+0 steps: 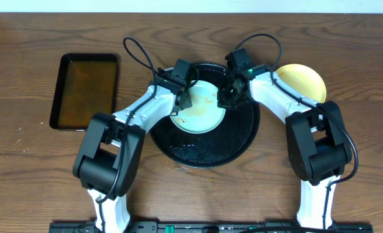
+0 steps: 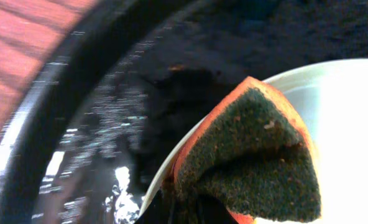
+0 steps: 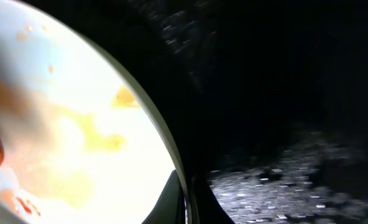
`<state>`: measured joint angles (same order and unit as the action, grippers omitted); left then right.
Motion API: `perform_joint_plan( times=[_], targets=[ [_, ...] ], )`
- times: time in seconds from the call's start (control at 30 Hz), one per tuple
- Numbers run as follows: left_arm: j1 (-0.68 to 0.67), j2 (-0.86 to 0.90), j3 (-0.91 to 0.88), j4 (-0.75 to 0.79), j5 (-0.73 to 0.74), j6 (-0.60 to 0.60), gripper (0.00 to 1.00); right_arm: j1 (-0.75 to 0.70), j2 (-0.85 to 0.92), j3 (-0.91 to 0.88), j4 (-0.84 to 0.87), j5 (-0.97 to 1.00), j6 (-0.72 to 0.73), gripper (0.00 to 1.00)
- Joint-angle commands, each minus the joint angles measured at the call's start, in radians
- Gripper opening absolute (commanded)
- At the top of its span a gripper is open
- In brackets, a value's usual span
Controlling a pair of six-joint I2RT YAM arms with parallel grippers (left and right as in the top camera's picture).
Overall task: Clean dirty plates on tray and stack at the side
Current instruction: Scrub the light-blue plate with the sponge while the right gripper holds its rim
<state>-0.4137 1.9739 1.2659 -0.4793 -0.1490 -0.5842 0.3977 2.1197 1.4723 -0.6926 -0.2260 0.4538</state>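
Hiding part of the yellow plate [image 1: 303, 80], the right arm [image 1: 282, 97] lies across it. This plate sits on the brown wood table [image 1: 36, 162] toward the far right corner, just beside the round black tray [image 1: 204, 152].

The right gripper [image 1: 233, 96] is at the right rim of the blue plate [image 1: 201, 116]. Its jaws are closed. Its own camera is blurry and shows only a piece of the plate with orange smears [image 3: 97, 140].

The left gripper [image 1: 182, 98] is over the left side of the blue plate. Its jaws pinch a sponge [image 2: 252, 155], but the fingers are mostly cut off at the bottom of that view.

The table has long wood lines, and a pale strip [image 1: 347, 5] runs along its far edge. The round tray is in the middle of the table. It is shiny and wet, with a low rim. The blue plate lies flat inside it, on the far side. The sponge is orange with a rough dark green face, and it is bent. Near the left edge sits a black rectangular tray [image 1: 57, 90] with a bare brown bottom.
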Motion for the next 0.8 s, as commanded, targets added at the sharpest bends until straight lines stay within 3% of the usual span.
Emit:
perform_joint_plan(
  times=[0.0,0.13,0.2,0.3,0.43,0.77],
  targets=[
    [0.070,-0.069,-0.036,-0.037,-0.205,0.049,0.08,-0.016,0.042,-0.034,-0.021,0.125,0.021,0.02],
    [0.058,-0.173,-0.036,-0.019,-0.070,0.048,0.08,-0.016,0.042,-0.034,-0.020,0.125,0.021,0.01],
    [0.042,-0.205,-0.036,0.026,0.108,0.044,0.08,-0.016,0.042,-0.034,-0.016,0.125,0.021,0.02],
    [0.018,-0.192,-0.036,0.060,0.229,-0.006,0.08,-0.016,0.042,-0.034,-0.013,0.125,0.021,0.02],
    [-0.032,-0.141,-0.041,0.063,0.254,-0.079,0.08,-0.016,0.042,-0.034,-0.013,0.125,0.021,0.02],
    [-0.151,0.010,-0.041,0.029,0.268,-0.087,0.08,-0.016,0.042,-0.034,-0.015,0.125,0.021,0.02]
  ],
)
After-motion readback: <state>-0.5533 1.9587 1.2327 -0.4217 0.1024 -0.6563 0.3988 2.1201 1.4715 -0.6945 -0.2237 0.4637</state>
